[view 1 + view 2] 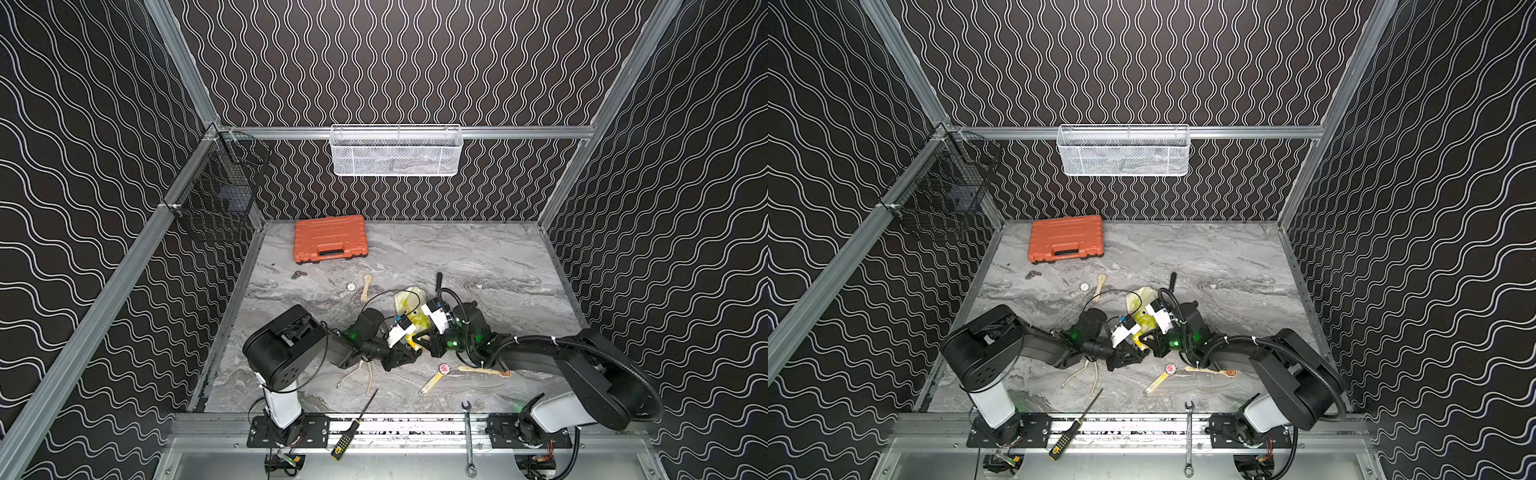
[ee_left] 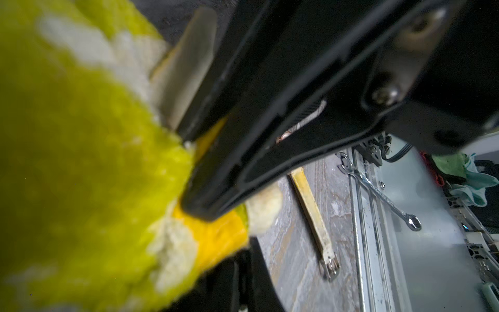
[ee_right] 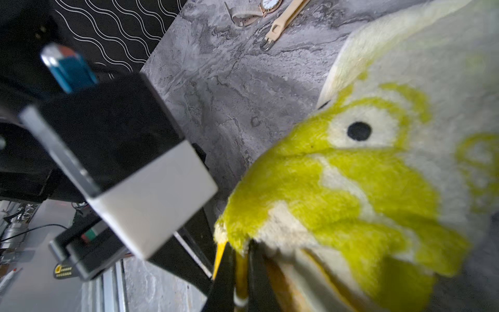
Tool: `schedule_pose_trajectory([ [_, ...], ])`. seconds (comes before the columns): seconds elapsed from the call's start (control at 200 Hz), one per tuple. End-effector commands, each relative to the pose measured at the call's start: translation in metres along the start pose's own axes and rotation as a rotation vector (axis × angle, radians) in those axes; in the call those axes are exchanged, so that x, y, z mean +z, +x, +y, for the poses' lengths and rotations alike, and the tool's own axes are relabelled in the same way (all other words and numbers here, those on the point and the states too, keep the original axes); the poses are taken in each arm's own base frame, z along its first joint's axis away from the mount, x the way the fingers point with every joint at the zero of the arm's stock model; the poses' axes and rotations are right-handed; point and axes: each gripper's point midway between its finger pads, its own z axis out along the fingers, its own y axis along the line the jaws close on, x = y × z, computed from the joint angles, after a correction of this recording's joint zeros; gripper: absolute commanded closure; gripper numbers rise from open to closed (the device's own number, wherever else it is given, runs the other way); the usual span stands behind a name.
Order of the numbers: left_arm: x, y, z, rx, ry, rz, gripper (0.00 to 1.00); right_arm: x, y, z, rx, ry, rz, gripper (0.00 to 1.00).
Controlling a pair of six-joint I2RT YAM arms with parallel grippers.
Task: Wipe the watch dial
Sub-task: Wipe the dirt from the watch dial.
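Note:
My two grippers meet low over the middle of the marble table. The left gripper (image 1: 415, 351) (image 2: 240, 286) is shut, with the yellow-green and white cloth (image 1: 409, 305) (image 2: 81, 162) bunched at its tips. The right gripper (image 1: 424, 343) (image 3: 240, 281) is shut on a yellow-orange part of the cloth. The cloth (image 3: 351, 175) drapes over the table. Farther back, a white-dial watch (image 1: 351, 286) (image 3: 268, 4) lies loose. A red-dial watch (image 1: 444, 368) lies near the right arm.
An orange case (image 1: 330, 239) sits at the back left. A screwdriver (image 1: 355, 424) and a wrench (image 1: 468, 436) lie across the front rail. Loose straps (image 1: 365, 286) (image 1: 361, 376) lie round the arms. A white basket (image 1: 395, 151) and a black wire basket (image 1: 216, 195) hang on the walls.

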Motion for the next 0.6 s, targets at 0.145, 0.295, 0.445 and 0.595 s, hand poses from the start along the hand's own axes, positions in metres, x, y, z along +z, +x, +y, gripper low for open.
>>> schedule_pose_trajectory([
  [0.145,-0.003,-0.009,0.009,-0.044,0.000,-0.040,1.00,0.001,0.041,-0.023,-0.009,0.080,0.068,1.00],
  [0.295,-0.008,-0.009,0.019,-0.088,-0.023,-0.073,1.00,-0.012,0.045,-0.035,0.020,0.169,0.042,1.00],
  [0.445,-0.008,-0.007,0.024,-0.075,-0.043,-0.054,1.00,-0.017,0.049,-0.025,0.009,0.127,0.051,1.00],
  [0.595,-0.003,-0.007,0.021,-0.098,-0.003,-0.051,1.00,-0.016,0.026,0.002,-0.033,0.014,0.001,1.00],
])
